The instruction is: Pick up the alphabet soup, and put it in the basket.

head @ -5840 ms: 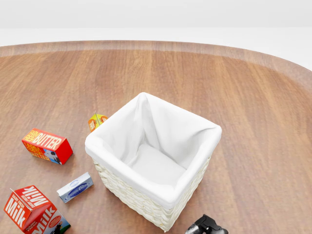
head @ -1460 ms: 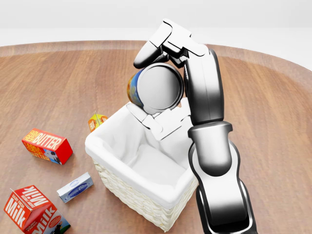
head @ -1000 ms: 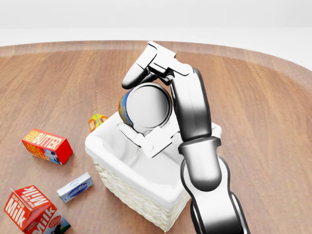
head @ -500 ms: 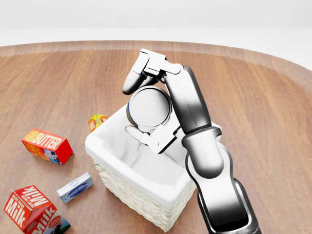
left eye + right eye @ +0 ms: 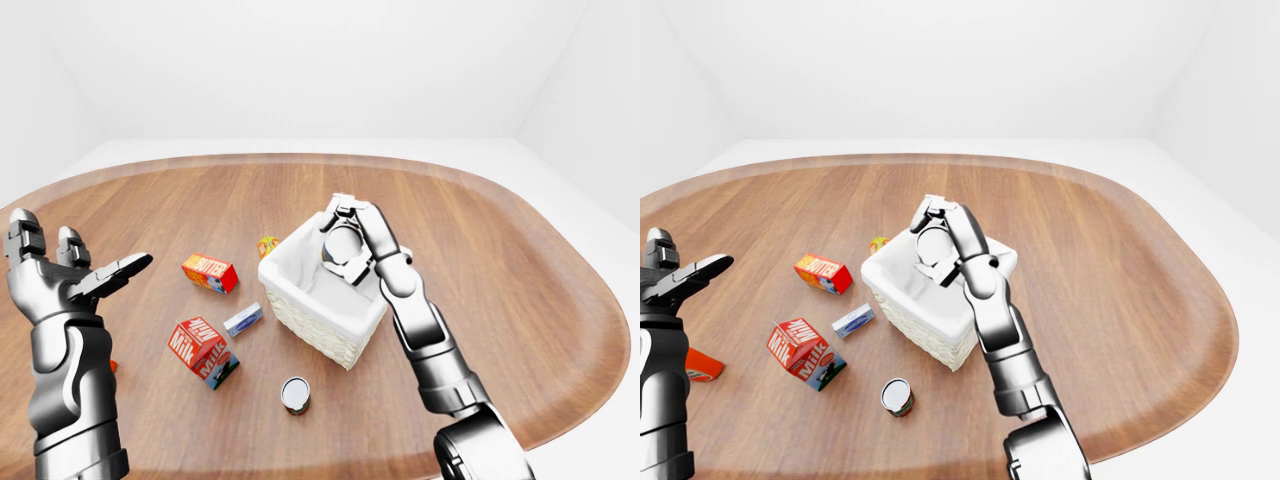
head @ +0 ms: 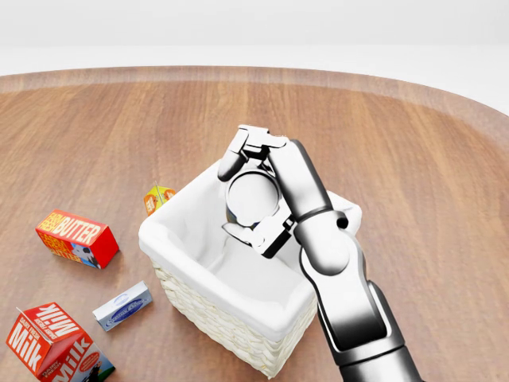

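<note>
The alphabet soup can (image 6: 253, 197) shows its round silver end in the head view. My right hand (image 6: 238, 193) is shut on it, fingers over the top and thumb underneath. Hand and can sit low in the mouth of the wicker basket (image 6: 208, 317), inside its white cloth liner near the upper rim. The can's label is hidden behind the fingers. My left hand (image 5: 75, 262) is raised at the far left of the left-eye view, open and holding nothing, well away from the basket.
Left of the basket lie a red butter box (image 6: 77, 238), a milk carton (image 6: 54, 342), a small blue-grey box (image 6: 122, 305) and a small orange box (image 6: 158, 196). A second can (image 5: 294, 394) stands on the wooden table (image 6: 429, 175) below the basket.
My right hand has come down with the can, from above the basket into its mouth. The things on the table have not moved.
</note>
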